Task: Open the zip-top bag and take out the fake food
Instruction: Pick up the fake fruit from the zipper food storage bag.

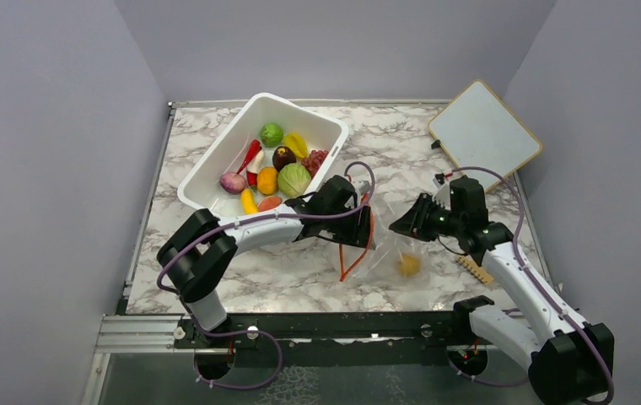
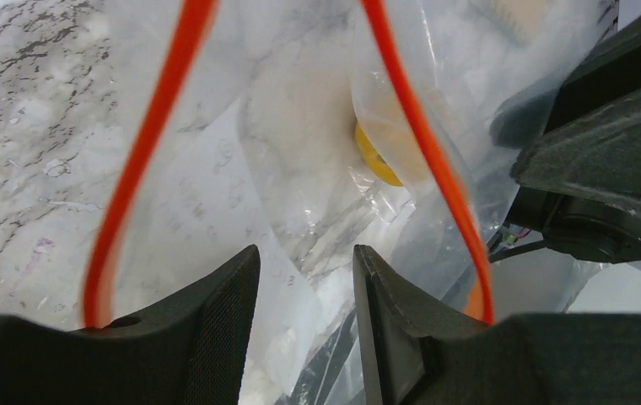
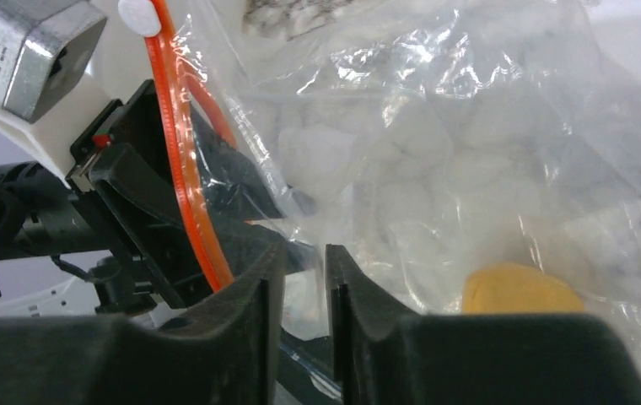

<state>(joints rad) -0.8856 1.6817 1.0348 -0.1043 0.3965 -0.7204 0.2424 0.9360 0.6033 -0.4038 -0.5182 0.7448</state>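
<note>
The clear zip-top bag (image 1: 385,251) hangs between my two grippers at the table's front middle. Its orange-red zip strip (image 1: 352,260) is parted, and the mouth gapes in the left wrist view (image 2: 144,143). One yellow-orange fake food piece (image 1: 409,264) lies low inside the bag; it also shows in the left wrist view (image 2: 376,160) and the right wrist view (image 3: 515,288). My left gripper (image 1: 367,229) (image 2: 307,261) is part open at the mouth's left side. My right gripper (image 1: 398,226) (image 3: 304,253) is opening at the right side, facing the left one.
A white tub (image 1: 216,160) at the back left holds a green cabbage, a lime, a purple onion, grapes and other toy food. A white board (image 1: 484,135) leans at the back right. A small tan ridged piece (image 1: 475,268) lies beside the right arm.
</note>
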